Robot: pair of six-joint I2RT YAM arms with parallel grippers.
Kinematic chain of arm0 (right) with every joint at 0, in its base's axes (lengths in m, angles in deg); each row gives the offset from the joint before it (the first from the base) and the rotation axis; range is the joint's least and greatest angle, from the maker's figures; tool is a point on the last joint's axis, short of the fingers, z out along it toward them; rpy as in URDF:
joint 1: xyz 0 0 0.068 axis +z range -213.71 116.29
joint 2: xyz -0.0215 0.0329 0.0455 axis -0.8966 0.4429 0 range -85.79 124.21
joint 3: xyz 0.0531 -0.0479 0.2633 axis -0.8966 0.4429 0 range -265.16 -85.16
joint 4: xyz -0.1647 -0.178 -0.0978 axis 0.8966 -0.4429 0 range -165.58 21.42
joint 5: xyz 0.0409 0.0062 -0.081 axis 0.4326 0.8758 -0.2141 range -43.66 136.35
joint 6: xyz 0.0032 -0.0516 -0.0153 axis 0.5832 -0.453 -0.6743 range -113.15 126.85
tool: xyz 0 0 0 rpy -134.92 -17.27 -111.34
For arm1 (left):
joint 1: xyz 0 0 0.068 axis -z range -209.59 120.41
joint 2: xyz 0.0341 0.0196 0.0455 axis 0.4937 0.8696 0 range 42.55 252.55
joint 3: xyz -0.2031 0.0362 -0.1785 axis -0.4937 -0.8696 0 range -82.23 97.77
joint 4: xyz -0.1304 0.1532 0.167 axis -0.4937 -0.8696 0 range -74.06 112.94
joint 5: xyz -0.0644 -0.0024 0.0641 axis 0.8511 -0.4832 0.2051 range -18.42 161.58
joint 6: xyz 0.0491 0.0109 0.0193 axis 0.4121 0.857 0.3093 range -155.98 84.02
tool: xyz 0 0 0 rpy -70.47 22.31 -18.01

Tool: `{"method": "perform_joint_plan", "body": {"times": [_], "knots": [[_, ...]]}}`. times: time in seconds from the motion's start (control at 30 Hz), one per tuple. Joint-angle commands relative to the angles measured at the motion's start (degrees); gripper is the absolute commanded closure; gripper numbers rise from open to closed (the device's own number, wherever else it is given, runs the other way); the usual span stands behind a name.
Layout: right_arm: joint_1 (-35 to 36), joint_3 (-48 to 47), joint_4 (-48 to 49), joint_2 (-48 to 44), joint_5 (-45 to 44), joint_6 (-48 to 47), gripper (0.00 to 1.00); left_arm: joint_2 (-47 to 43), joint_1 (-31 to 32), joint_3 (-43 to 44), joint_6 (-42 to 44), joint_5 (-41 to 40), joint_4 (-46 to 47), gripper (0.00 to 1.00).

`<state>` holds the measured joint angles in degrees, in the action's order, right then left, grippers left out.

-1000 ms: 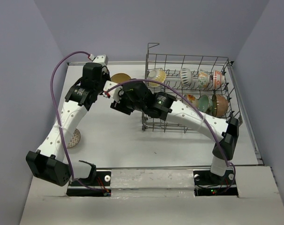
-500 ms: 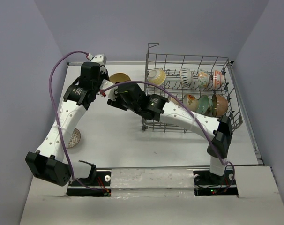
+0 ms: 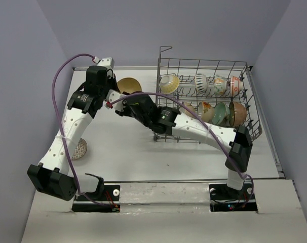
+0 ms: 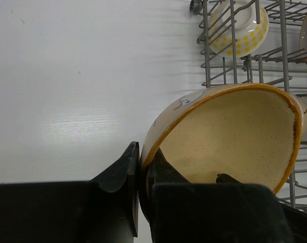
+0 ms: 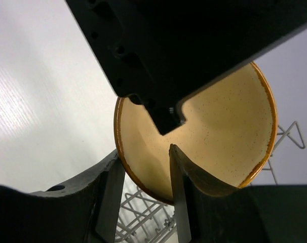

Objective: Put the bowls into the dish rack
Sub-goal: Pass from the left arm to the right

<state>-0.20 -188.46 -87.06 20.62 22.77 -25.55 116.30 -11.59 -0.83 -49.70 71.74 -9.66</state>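
tan bowl (image 4: 229, 136) held tilted just left of the dish rack (image 3: 202, 61). left gripper (image 4: 143, 152) clamped on its rim. right gripper (image 5: 143, 154) straddles the same rim, jaws apart, not gripping. other bowls (image 3: 217, 112) sit inside the rack.

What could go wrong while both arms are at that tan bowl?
The left fingers pinch only the rim of the tan bowl, held tilted over the table. The right fingers straddle the rim but do not look closed yet, so an early release could drop it. The two sets of fingers sit very close and might bump. The rack is right beside the bowl, so a swing could clip its wires.
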Motion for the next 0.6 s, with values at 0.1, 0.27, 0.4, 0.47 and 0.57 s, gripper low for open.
{"method": "perform_joint_plan", "body": {"times": [0.1,0.27,0.4,0.47,0.57], "knots": [[2.1,12.2,14.0,-5.3,-0.6,-7.1,0.56,-1.6,1.5,5.4,-1.1,5.3,3.2,1.0],[2.1,16.7,20.9,-7.7,-0.9,-10.3,0.56,-1.6,1.5,6.5,-1.3,7.3,2.5,1.0],[2.1,18.0,22.7,-8.0,-1.9,-11.4,0.61,-1.6,1.5,7.0,-1.5,8.3,2.2,1.0],[2.1,18.0,22.8,-7.8,-1.8,-11.5,0.73,-1.7,1.5,7.2,-1.6,8.6,1.9,1.0],[2.1,18.1,23.0,-7.6,-1.8,-11.9,0.96,-1.8,1.5,7.5,-1.7,9.1,1.6,1.0]]}}
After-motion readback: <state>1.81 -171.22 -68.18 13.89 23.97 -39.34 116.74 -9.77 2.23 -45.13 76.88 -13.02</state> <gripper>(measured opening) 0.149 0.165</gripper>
